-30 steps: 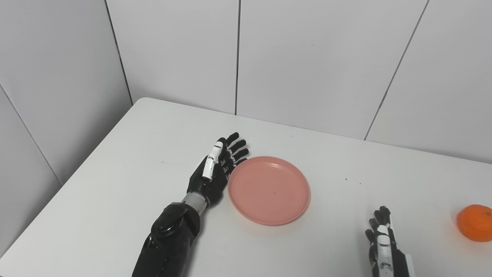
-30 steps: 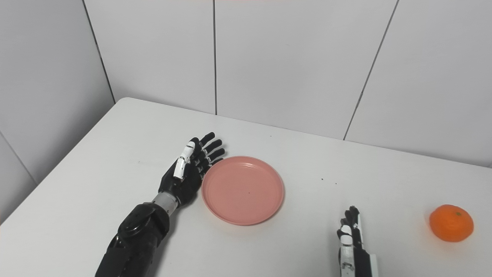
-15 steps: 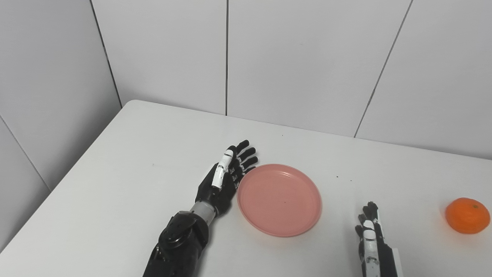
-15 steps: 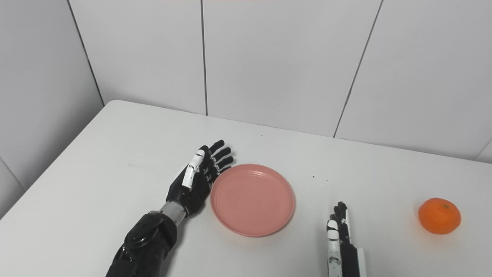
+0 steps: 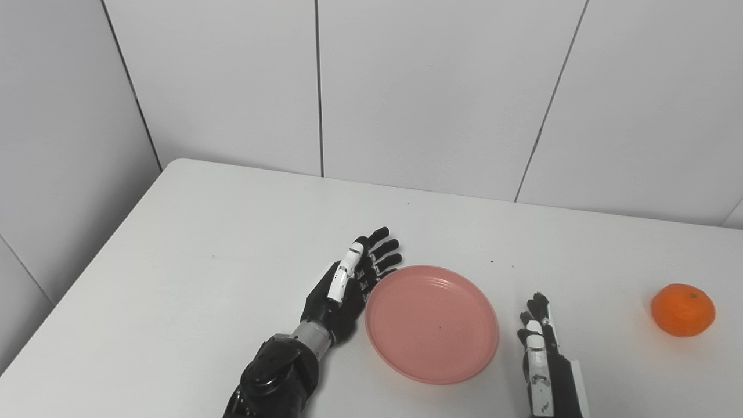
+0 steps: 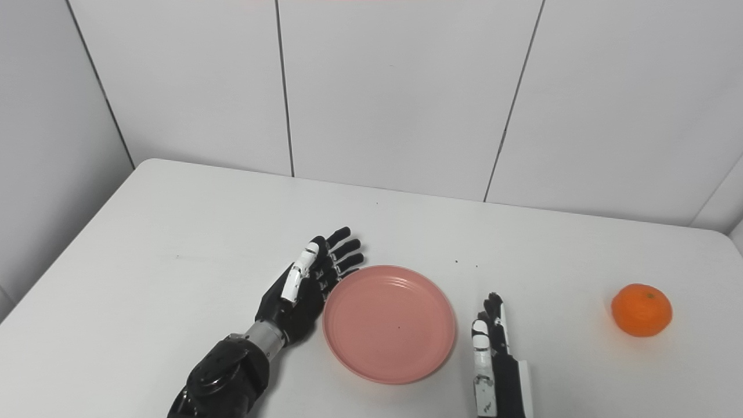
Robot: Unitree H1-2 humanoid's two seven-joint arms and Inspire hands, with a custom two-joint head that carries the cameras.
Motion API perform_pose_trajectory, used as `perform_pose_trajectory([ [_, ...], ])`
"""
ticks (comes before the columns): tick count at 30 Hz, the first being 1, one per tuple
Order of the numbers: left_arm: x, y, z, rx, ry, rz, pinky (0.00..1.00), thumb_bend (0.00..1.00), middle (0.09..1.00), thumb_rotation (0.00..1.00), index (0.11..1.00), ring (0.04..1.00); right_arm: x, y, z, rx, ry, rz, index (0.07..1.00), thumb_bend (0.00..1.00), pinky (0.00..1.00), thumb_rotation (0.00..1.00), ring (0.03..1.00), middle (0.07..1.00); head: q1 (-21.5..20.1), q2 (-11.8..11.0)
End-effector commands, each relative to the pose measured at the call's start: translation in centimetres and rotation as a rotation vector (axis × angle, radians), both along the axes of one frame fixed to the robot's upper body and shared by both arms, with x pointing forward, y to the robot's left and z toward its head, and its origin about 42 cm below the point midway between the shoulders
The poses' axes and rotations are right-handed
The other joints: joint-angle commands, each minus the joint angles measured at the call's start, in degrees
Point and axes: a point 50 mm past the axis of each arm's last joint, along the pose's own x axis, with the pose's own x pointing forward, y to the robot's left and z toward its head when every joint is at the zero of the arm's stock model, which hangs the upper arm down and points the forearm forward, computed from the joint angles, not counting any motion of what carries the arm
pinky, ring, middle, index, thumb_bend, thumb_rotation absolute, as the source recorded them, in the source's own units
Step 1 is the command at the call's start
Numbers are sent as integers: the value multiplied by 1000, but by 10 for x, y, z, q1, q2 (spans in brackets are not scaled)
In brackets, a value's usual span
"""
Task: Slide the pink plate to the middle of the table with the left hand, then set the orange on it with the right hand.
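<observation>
White matte table (image 5: 174,261) with a rounded far-left corner, set against grey panelled walls (image 5: 435,87) with thin dark seams. Left hand (image 5: 348,284), glossy black with a white strip along one finger, lies on edge with fingers straight and spread a little, holding nothing; its palm side is against the left rim of the pink plate (image 5: 432,323). Plate is round, shallow, smooth plastic-looking, with a raised lip and faint concentric rings, lying flat near the table's middle, toward the front edge. Right hand (image 5: 543,360), black with white segments, sits just right of the plate, fingers extended and pointing away from the robot, close together, gripping nothing; contact with the rim cannot be told. Orange (image 5: 682,309), roundish, slightly flattened, dimpled skin, rests on the table far right, well apart from plate and both hands.
</observation>
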Motion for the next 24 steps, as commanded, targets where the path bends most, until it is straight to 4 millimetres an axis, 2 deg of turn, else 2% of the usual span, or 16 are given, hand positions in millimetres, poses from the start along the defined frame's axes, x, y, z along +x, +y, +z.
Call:
perform_pose_trajectory([
  [1,-11,-4,-13,9,91,-25,901,359,915,1000,904,903,3,7,14,22,-42,-18,985,263,986,1000,977,985,-8,2],
  [11,-23,-3,-7,19,79,-39,913,368,924,1000,912,913,4,13,17,10,-24,-23,977,271,979,1000,968,974,-38,11],
  [24,-26,2,-11,50,65,-21,918,374,928,1000,914,916,8,13,20,-5,-35,-41,968,273,962,1000,960,967,-65,18],
])
